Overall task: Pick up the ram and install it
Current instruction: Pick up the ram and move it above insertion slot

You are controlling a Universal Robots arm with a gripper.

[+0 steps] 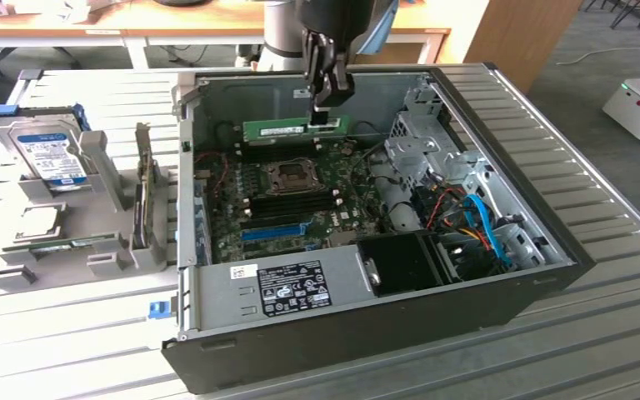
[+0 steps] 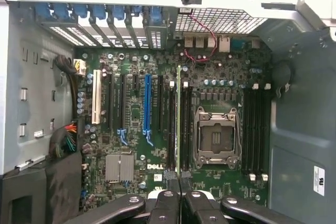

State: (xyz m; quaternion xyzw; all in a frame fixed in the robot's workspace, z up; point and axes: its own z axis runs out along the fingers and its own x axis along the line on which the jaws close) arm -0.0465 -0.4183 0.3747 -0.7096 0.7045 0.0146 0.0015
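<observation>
The ram [image 1: 277, 130] is a long green stick that hangs level above the far part of the motherboard [image 1: 297, 196], inside the open computer case [image 1: 542, 250]. My gripper [image 1: 323, 117] comes down from above and is shut on the ram near its end on the exterior view's right. In the wrist view the ram [image 2: 179, 114] shows edge-on as a thin green line that runs out from my gripper [image 2: 179, 191]. It lies over the black memory slots [image 2: 171, 124] beside the CPU socket [image 2: 215, 137]. Whether it touches a slot I cannot tell.
A silver hard drive with a blue label [image 1: 51, 156] stands in a grey holder at the exterior view's left, outside the case. Inside the case are a blue expansion slot [image 1: 273, 231], a metal drive cage [image 1: 422, 142], blue cables [image 1: 487, 225] and a black fan shroud [image 1: 407, 262].
</observation>
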